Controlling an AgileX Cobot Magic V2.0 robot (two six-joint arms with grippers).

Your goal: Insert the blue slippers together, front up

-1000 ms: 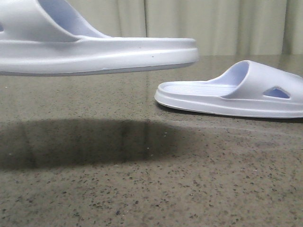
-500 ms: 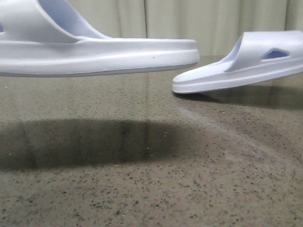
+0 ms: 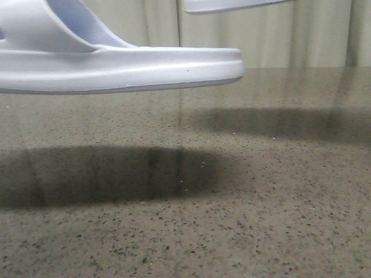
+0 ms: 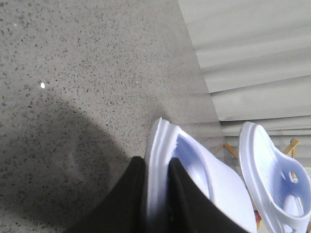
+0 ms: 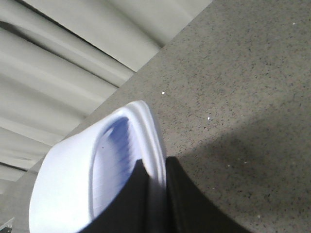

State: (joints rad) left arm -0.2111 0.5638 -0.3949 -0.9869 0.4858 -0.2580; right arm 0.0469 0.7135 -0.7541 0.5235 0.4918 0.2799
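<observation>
Both pale blue slippers hang above the speckled table. The left slipper fills the upper left of the front view, sole level, heel end to the right. My left gripper is shut on the sole edge of this slipper. The right slipper shows only as a sliver at the top edge of the front view. My right gripper is shut on the sole edge of that slipper. The right slipper also shows in the left wrist view, beside the left one. Neither gripper shows in the front view.
The dark speckled stone table spreads below, with both slippers' shadows on it. A pale pleated curtain hangs behind the table's far edge. A bit of wooden frame shows past the table edge in the left wrist view.
The right slipper has risen off the table, from lying flat at right to nearly out of the top of the front view. The left slipper has stayed still.
</observation>
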